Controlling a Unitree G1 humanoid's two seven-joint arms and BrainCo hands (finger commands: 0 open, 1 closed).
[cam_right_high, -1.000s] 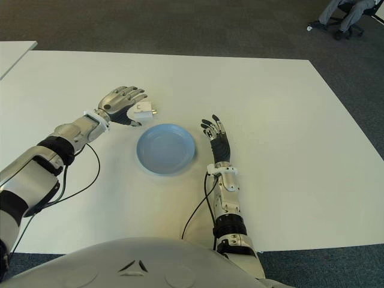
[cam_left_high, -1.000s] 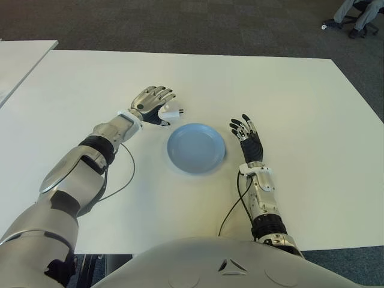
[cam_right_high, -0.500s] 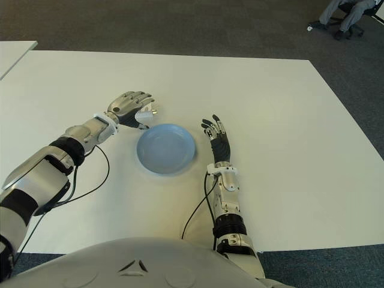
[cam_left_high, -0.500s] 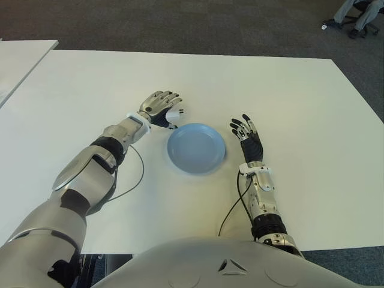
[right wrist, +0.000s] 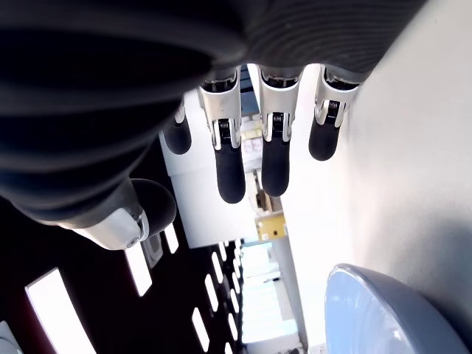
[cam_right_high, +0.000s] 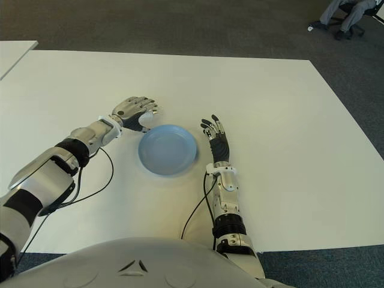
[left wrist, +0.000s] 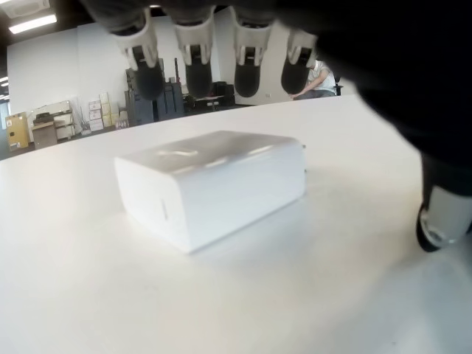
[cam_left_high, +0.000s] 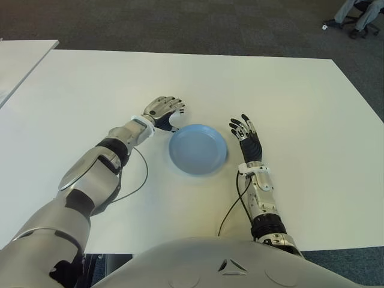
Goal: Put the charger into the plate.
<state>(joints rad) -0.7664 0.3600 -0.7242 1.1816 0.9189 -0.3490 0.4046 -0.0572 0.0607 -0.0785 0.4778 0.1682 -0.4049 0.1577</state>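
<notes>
The white charger (left wrist: 214,184) lies flat on the white table (cam_left_high: 288,90), just beyond the left rim of the blue plate (cam_left_high: 198,150). My left hand (cam_left_high: 163,111) hovers over it, palm down, and hides nearly all of it in the eye views. In the left wrist view the fingers (left wrist: 193,59) hang spread above the charger without touching it, and the thumb (left wrist: 442,214) is off to one side. The plate holds nothing. My right hand (cam_left_high: 245,135) shows just right of the plate, fingers stretched out and holding nothing.
A second white table (cam_left_high: 18,60) stands at the far left across a gap. Dark carpet lies beyond the table's far edge, with a person's legs (cam_left_high: 357,15) at the far right. Thin cables (cam_left_high: 135,180) hang from both forearms.
My left hand has moved right and closer to the plate, and now covers the charger that showed beside its fingertips. The right hand has not moved.
</notes>
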